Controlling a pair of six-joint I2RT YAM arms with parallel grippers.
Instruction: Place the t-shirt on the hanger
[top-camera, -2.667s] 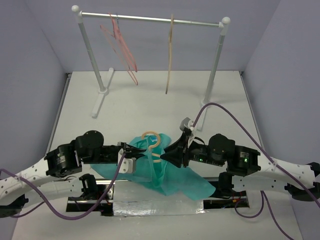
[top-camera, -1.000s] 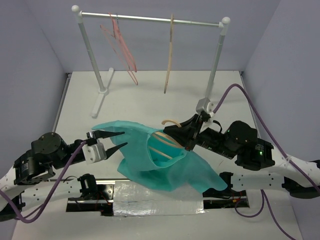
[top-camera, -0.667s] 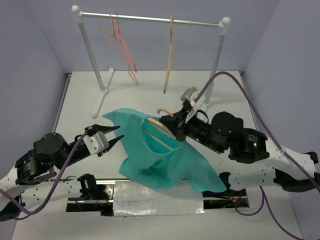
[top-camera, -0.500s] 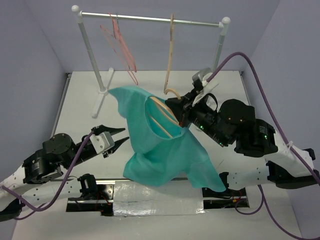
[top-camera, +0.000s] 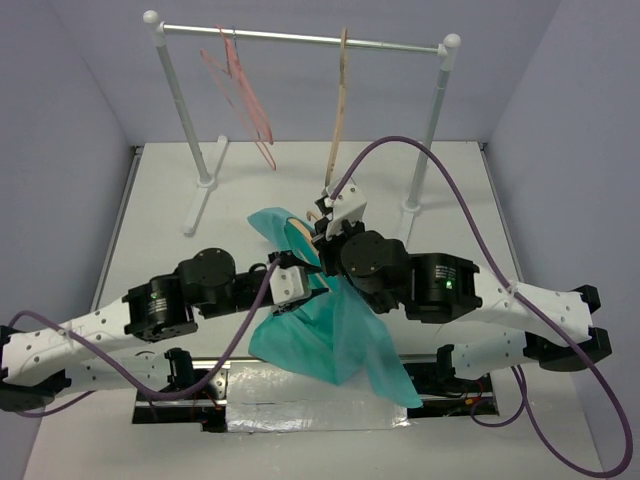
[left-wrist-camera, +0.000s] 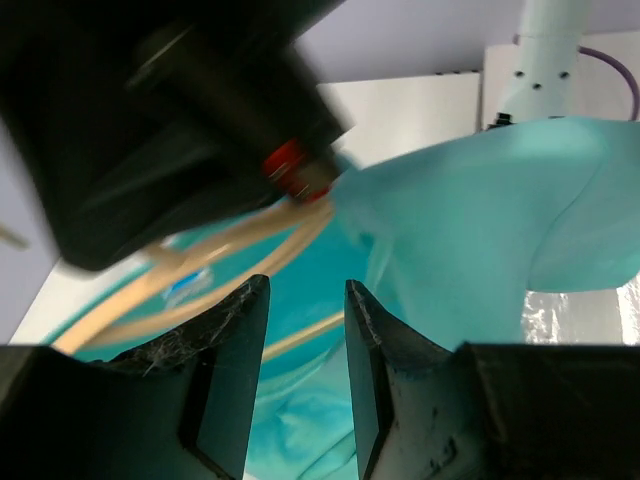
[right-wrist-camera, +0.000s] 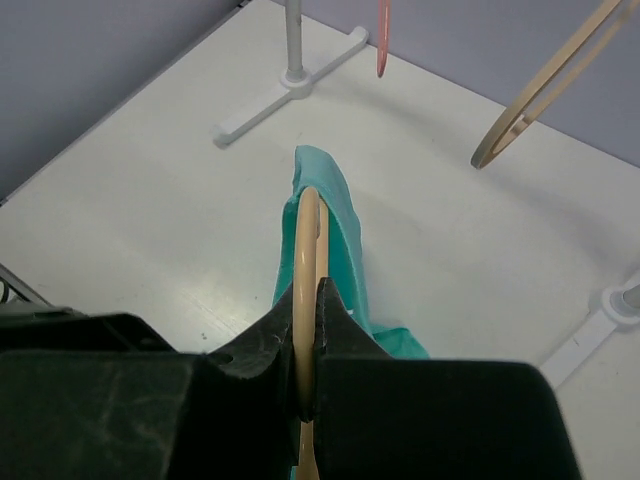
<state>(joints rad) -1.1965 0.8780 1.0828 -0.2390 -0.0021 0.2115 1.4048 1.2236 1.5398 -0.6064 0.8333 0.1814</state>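
Observation:
My right gripper (top-camera: 322, 235) is shut on the cream hanger (top-camera: 300, 232) and holds it up off the table. In the right wrist view the hanger (right-wrist-camera: 307, 240) runs edge-on between the shut jaws of the right gripper (right-wrist-camera: 312, 292). The teal t-shirt (top-camera: 335, 325) is draped over the hanger and hangs down below it; it also shows in the right wrist view (right-wrist-camera: 347, 225). My left gripper (top-camera: 312, 285) is open, right against the shirt's left side. In the left wrist view its open gripper (left-wrist-camera: 305, 330) faces the shirt (left-wrist-camera: 480, 220) and the hanger's arms (left-wrist-camera: 240, 235), holding nothing.
A clothes rail (top-camera: 300, 38) stands at the back with thin pink hangers (top-camera: 245, 95) and a darker tan hanger (top-camera: 340, 100) on it. Its right post (top-camera: 430, 130) is just behind the right arm. A foil strip (top-camera: 300, 412) lies at the near edge.
The right gripper lifted the hanger with the shirt off the table, so the shirt now hangs from it. The left arm swung right and brought its open gripper up against the shirt.

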